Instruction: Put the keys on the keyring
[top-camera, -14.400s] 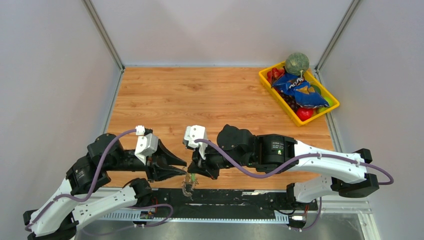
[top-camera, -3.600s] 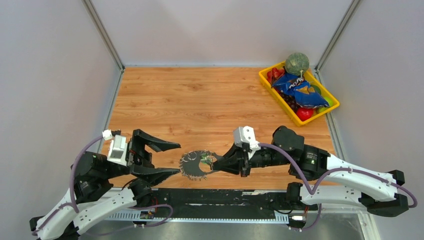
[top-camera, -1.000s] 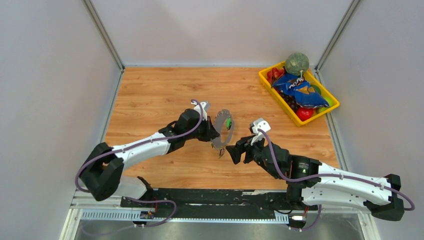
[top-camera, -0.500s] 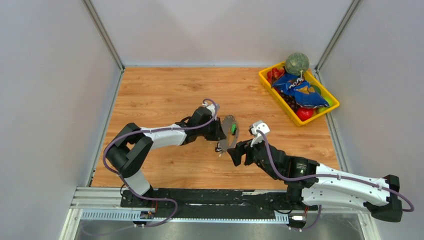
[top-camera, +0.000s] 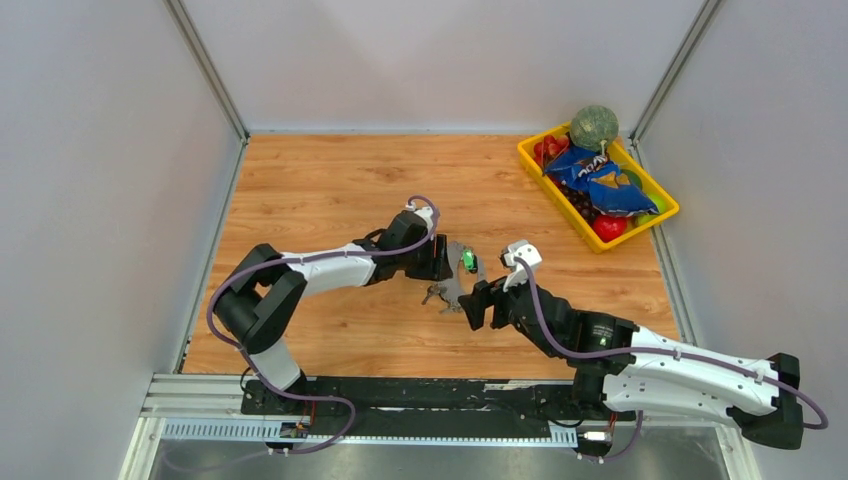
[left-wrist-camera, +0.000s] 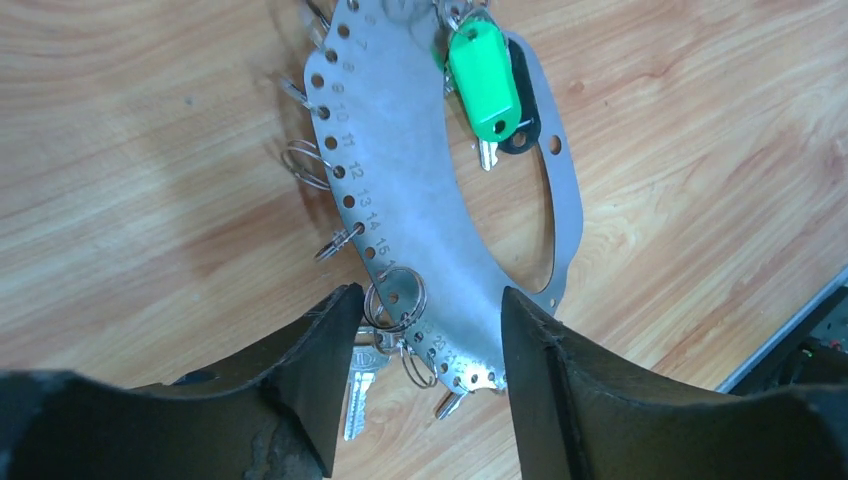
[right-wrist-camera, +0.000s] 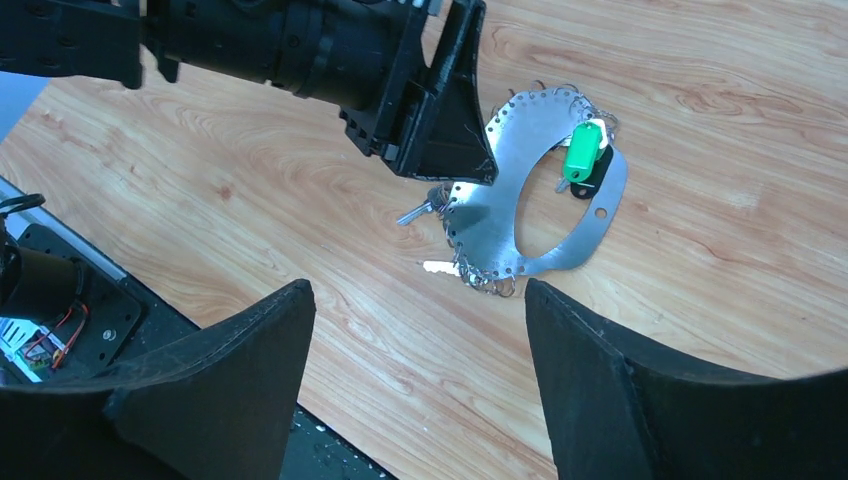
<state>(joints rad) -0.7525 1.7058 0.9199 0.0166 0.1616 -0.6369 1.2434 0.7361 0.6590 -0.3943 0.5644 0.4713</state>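
Note:
The keyring (top-camera: 455, 275) is a flat grey metal hoop with numbered holes, lying on the wooden table. In the left wrist view the keyring (left-wrist-camera: 400, 170) has small split rings and silver keys along its outer edge. The keys (left-wrist-camera: 485, 75), with a green tag and a black fob, lie at its far side across the opening. My left gripper (left-wrist-camera: 425, 310) is open, its jaws standing apart on either side of the hoop's near end. My right gripper (right-wrist-camera: 418, 290) is open and empty, just near of the keyring (right-wrist-camera: 500, 205) and the keys (right-wrist-camera: 582, 150).
A yellow tray (top-camera: 660, 215) of groceries stands at the back right corner. A black rail (right-wrist-camera: 60, 300) runs along the table's near edge. Grey walls close in the left, right and back sides.
The left gripper has opened and let go of the keyring. It was tilted in the jaws a second ago and now lies flat on the table. The right gripper has moved down and across.

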